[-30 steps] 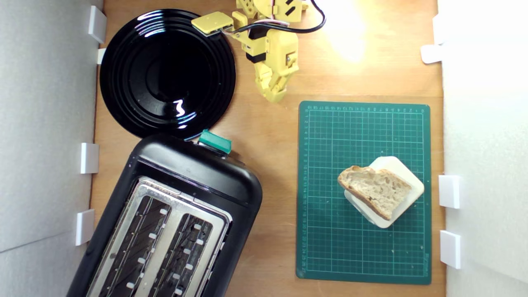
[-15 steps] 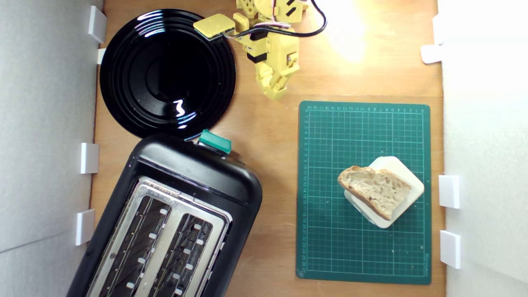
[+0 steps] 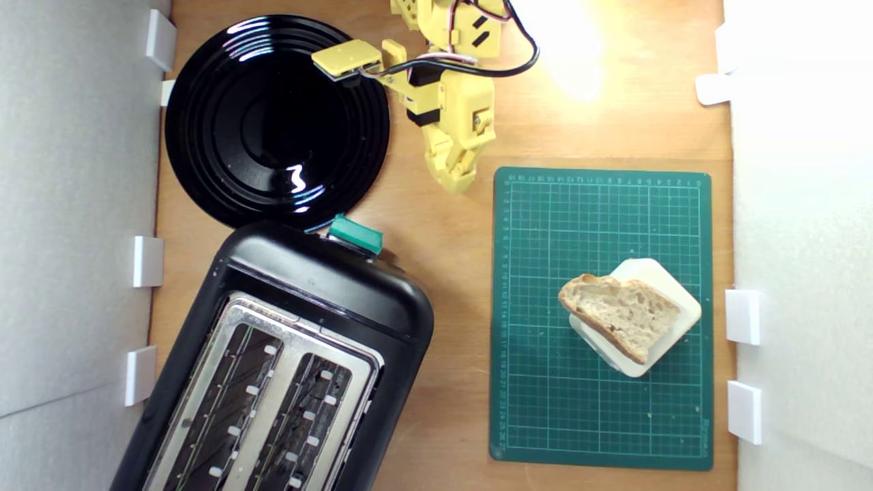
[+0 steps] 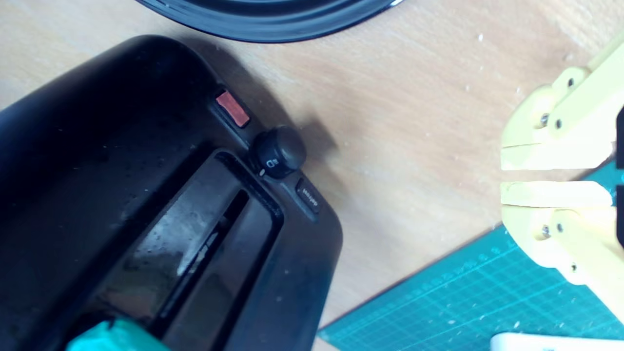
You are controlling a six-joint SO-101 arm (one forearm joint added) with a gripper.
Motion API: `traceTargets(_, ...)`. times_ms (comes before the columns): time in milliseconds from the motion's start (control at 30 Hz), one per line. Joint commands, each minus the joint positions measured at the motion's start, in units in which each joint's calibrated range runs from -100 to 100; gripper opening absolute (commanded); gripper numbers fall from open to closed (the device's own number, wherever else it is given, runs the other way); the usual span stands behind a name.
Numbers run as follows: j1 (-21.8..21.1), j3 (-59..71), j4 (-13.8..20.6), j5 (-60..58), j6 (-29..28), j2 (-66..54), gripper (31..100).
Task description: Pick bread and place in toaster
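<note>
The bread (image 3: pixel 619 314), a wedge-shaped half-slice with pale holey crumb and brown crust, lies on a cream rounded block (image 3: pixel 672 293) on the green cutting mat (image 3: pixel 545 382) at the exterior view's right. The black toaster (image 3: pixel 327 273) with silver slotted top and green lever knob (image 3: pixel 355 234) stands at the lower left; the wrist view shows its end face (image 4: pixel 146 204) and knob (image 4: pixel 114 336). My yellow gripper (image 3: pixel 458 179) hovers over bare wood by the mat's far left corner, well away from the bread. In the wrist view the gripper (image 4: pixel 504 175) is shut with only a thin slit between the fingers, holding nothing.
A round glossy black plate (image 3: pixel 276 123) lies at the exterior view's upper left, close to the arm and touching the toaster's end. White clips (image 3: pixel 743 316) line the pale walls on both sides. Bare wooden table (image 3: pixel 450 286) separates toaster and mat.
The gripper has shifted a little toward the mat's corner, after a slight pull back half a second ago. Bread, toaster and plate have not moved.
</note>
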Motion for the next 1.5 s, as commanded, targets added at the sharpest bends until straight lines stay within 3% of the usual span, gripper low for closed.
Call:
traceTargets(0, 0.4, -10.4, -2.7, -3.1, 1.8, 8.5, 49.6)
traceTargets(400, 0.1, -31.3, -2.8, -3.3, 2.8, 30.0, 49.6)
traceTargets(633, -0.4, -30.8, -2.7, -18.6, 2.8, 37.2, 49.6)
traceTargets(1000, -1.6, -30.0, -1.9, -31.2, 2.4, 48.8, 49.6)
traceTargets(1067, -1.6, -29.7, -0.4, -36.0, 1.4, 51.2, 49.6)
traceTargets(1100, -1.4, -29.7, 1.0, -37.7, 0.2, 51.9, 49.6)
traceTargets(1200, -0.3, -29.8, 10.8, -42.5, -6.1, 54.4, 49.6)
traceTargets(1267, 1.0, -29.7, 21.3, -46.1, -11.3, 55.8, 49.6)
traceTargets(1300, 1.2, -29.6, 24.4, -47.3, -12.9, 56.3, 49.6)
traceTargets(1367, 2.9, -29.6, 34.0, -50.2, -17.9, 57.8, 49.6)
traceTargets(1433, 4.8, -29.6, 44.8, -54.7, -22.4, 60.2, 49.6)
traceTargets(1467, 5.5, -29.7, 47.9, -56.4, -23.8, 61.2, 49.6)
